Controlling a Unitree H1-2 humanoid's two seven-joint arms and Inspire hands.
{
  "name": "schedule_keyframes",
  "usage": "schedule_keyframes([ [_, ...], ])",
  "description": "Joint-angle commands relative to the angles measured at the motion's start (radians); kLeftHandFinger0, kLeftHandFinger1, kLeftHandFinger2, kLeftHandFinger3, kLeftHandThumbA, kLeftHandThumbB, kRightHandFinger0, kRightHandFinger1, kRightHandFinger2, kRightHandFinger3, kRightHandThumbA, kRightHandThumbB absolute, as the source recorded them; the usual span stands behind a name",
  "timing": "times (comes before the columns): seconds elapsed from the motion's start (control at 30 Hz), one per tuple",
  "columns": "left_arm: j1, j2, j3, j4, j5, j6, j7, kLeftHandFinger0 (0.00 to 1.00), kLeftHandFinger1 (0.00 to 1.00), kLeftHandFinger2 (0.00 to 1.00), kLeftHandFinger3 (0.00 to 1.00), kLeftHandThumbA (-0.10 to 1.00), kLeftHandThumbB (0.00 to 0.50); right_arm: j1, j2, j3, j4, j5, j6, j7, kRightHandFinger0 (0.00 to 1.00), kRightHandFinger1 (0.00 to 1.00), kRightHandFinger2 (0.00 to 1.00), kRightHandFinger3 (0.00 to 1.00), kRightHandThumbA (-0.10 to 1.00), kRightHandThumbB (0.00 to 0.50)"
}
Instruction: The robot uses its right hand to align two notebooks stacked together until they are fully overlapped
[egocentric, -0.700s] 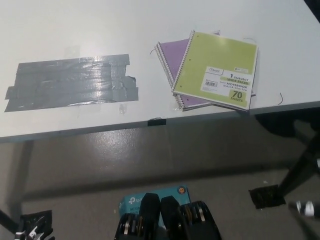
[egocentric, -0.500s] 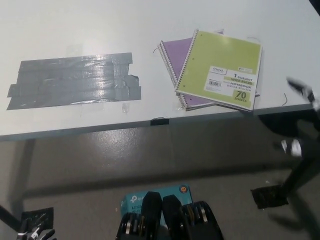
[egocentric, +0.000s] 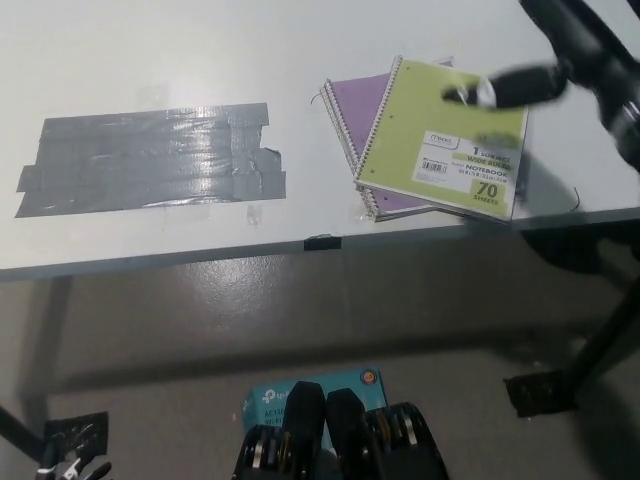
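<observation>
A green spiral notebook (egocentric: 430, 150) lies skewed on top of a purple spiral notebook (egocentric: 355, 105), near the front right edge of the white table (egocentric: 200, 50). The purple one sticks out at the left and along the bottom. My black right hand (egocentric: 510, 88) reaches in from the upper right and is over the green cover's top edge. It is motion-blurred, and contact with the cover is unclear. Only a sliver of my black left hand (egocentric: 68, 470) shows, at the bottom left corner, below the table.
A large patch of grey tape (egocentric: 150, 160) covers the table's left half. A small black clip (egocentric: 320, 242) sits on the front edge. On the floor are a teal box (egocentric: 270, 400) and a black stand foot (egocentric: 540, 392).
My right arm has swung up from beside the table's right edge to above the green notebook. The notebooks have not visibly shifted; the camera view moved slightly.
</observation>
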Motion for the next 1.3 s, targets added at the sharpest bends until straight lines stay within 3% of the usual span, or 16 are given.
schedule_keyframes([
  [0.0,0.008,0.021,0.002,-0.019,-0.018,0.017,-0.019,0.92,1.00,1.00,1.00,1.00,0.370,-0.173,0.101,-0.046,0.210,-0.238,0.017,0.064,1.00,1.00,1.00,1.00,1.00,0.450],
  [0.1,0.007,0.016,0.008,-0.019,-0.014,0.017,-0.016,0.92,1.00,1.00,1.00,1.00,0.381,-0.196,0.149,-0.076,0.327,-0.280,0.017,0.016,1.00,1.00,1.00,1.00,1.00,0.437],
  [0.13,0.009,0.019,0.005,-0.018,-0.009,0.007,-0.022,0.92,1.00,1.00,1.00,1.00,0.365,-0.200,0.176,-0.114,0.360,-0.288,0.017,-0.006,1.00,1.00,1.00,1.00,1.00,0.428],
  [0.17,0.005,0.017,0.004,-0.019,0.001,0.013,-0.012,0.91,1.00,1.00,1.00,1.00,0.378,-0.212,0.241,-0.212,0.436,-0.324,0.017,-0.042,1.00,1.00,1.00,1.00,1.00,0.385],
  [0.23,0.007,0.022,-0.007,-0.019,0.008,0.007,-0.020,0.92,1.00,1.00,1.00,1.00,0.385,-0.208,0.285,-0.277,0.483,-0.336,0.017,-0.103,1.00,1.00,1.00,1.00,1.00,0.323],
  [0.33,0.011,0.024,-0.018,-0.023,0.008,0.007,-0.029,0.93,1.00,1.00,1.00,1.00,0.386,-0.207,0.335,-0.368,0.539,-0.342,0.017,-0.180,1.00,1.00,1.00,1.00,1.00,0.273],
  [0.37,0.013,0.022,-0.020,-0.025,0.003,0.009,-0.032,0.92,1.00,1.00,1.00,1.00,0.362,-0.202,0.356,-0.411,0.555,-0.324,0.017,-0.228,1.00,1.00,1.00,1.00,1.00,0.264],
  [0.47,0.016,0.018,-0.033,-0.033,0.000,0.007,-0.037,0.90,1.00,1.00,1.00,1.00,0.364,-0.164,0.361,-0.420,0.593,-0.324,0.017,-0.337,1.00,1.00,1.00,1.00,1.00,0.216],
  [0.63,0.026,0.015,-0.035,-0.027,-0.015,-0.017,-0.050,1.00,1.00,1.00,1.00,1.00,0.366,-0.154,0.383,-0.500,0.651,-0.295,0.017,-0.517,1.00,1.00,1.00,1.00,1.00,0.202],
  [0.8,0.026,0.012,-0.041,-0.036,-0.015,-0.007,-0.046,0.99,1.00,1.00,1.00,1.00,0.368,-0.145,0.386,-0.534,0.651,-0.223,0.017,-0.605,1.00,1.00,1.00,1.00,1.00,0.162],
  [0.97,0.032,0.022,-0.063,-0.030,0.009,-0.038,-0.054,0.93,1.00,1.00,1.00,1.00,0.381,-0.110,0.388,-0.519,0.663,-0.201,-0.049,-0.695,1.00,1.00,1.00,1.00,1.00,0.120],
  [1.13,0.026,0.035,-0.085,-0.024,0.017,-0.051,-0.066,0.94,1.00,1.00,1.00,1.00,0.384,-0.062,0.388,-0.480,0.664,-0.191,-0.124,-0.725,1.00,1.00,1.00,1.00,1.00,0.119],
  [1.23,0.020,0.039,-0.094,-0.022,0.029,-0.062,-0.066,0.92,1.00,1.00,1.00,1.00,0.394,-0.061,0.390,-0.455,0.681,-0.204,-0.101,-0.753,1.00,1.00,1.00,1.00,1.00,0.136],
  [1.27,0.019,0.040,-0.096,-0.022,0.026,-0.066,-0.069,0.92,1.00,1.00,1.00,1.00,0.430,-0.055,0.396,-0.437,0.686,-0.209,-0.086,-0.746,1.00,1.00,1.00,1.00,1.00,0.153],
])
